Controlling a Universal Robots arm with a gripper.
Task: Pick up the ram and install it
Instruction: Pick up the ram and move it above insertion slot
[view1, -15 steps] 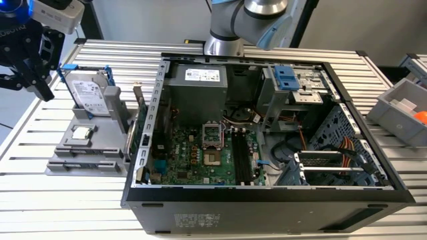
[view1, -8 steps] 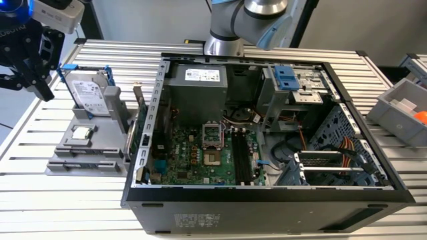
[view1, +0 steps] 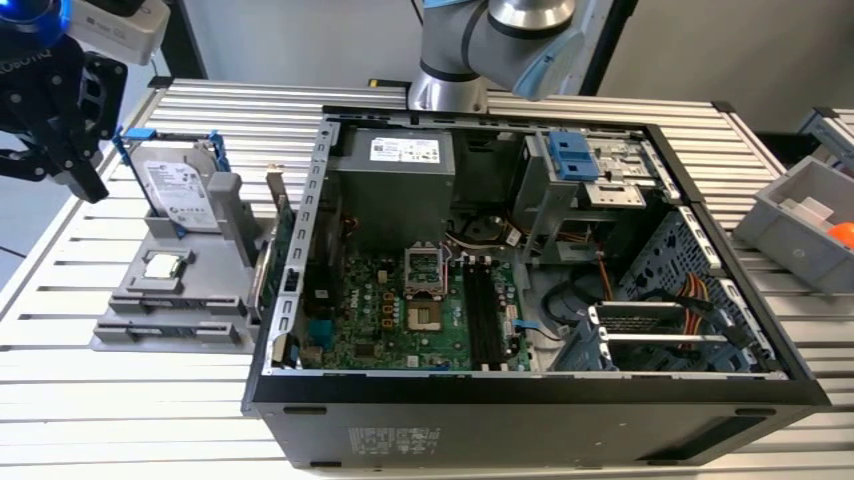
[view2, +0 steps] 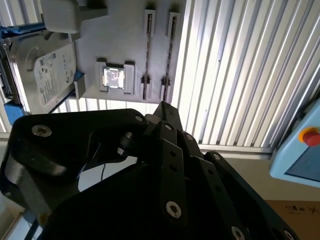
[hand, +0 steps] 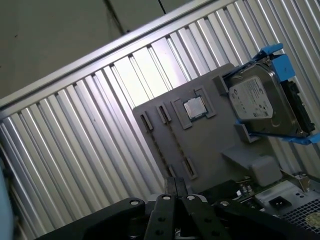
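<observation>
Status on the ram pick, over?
Gripper shut, empty, up off the gray tray. Ram edge-on in its tray slot, untouched. Hard drive upright on the same tray, apart from the slots.

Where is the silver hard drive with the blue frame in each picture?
Exterior view: hard drive upright on the gray holder, toward the exterior view's left.
Second wrist view: hard drive beside the processor chip.
First wrist view: hard drive beside that chip.
Shared landmark: the processor chip, near it in all views.
</observation>
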